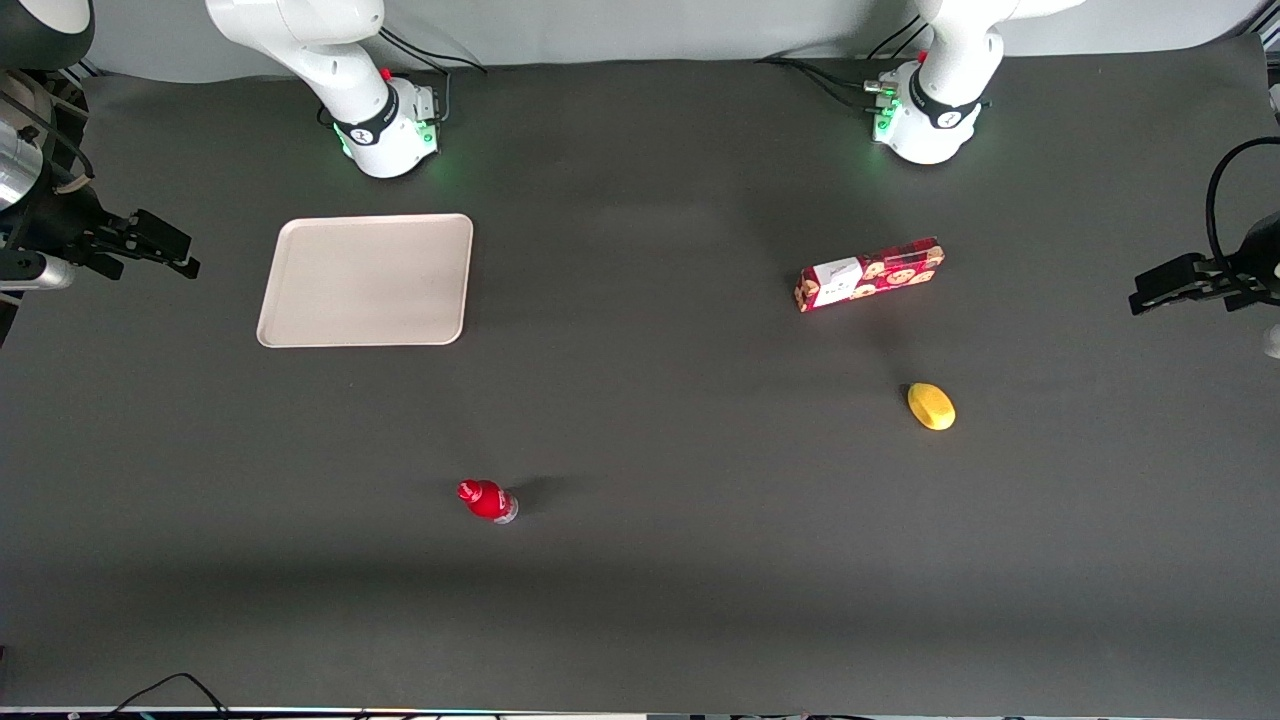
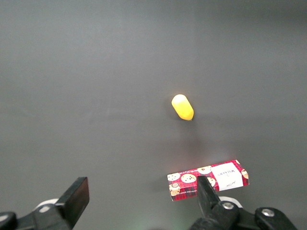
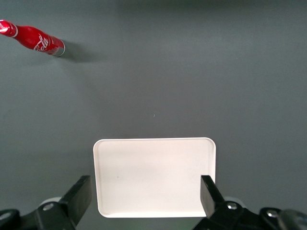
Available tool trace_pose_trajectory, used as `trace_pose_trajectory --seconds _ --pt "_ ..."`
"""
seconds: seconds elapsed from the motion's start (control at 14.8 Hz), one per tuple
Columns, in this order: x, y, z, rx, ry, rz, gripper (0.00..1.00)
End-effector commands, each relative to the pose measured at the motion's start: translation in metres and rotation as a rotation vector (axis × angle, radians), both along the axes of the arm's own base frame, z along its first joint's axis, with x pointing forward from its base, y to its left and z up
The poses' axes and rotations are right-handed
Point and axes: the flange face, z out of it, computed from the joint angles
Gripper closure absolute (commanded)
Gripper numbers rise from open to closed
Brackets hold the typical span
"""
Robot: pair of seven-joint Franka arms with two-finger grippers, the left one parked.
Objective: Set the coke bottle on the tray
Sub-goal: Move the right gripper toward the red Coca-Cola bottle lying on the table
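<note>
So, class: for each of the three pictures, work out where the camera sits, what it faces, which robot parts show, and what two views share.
Front view: high above the table's front edge, looking down; both arm bases show, and the open pincer hangs out at the working arm's end.
Right wrist view: on the working arm, facing the flat cream plastic tray; its pincer fingers show.
Left wrist view: on the parked arm, facing the yellow oval fruit.
Shared: the slim red coke bottle appears in front and right wrist views.
</note>
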Motion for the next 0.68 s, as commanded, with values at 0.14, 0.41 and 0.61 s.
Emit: trace_pose_trajectory --seconds 0.14,0.41,0.61 --pt "0.013 -0.001 0.009 -0.019 -0.010 0.004 0.00" --pt "0.058 0.039 0.025 -0.025 -0.006 0.049 0.00" --pt "0.103 0.092 0.021 -0.018 -0.013 0.024 0.00"
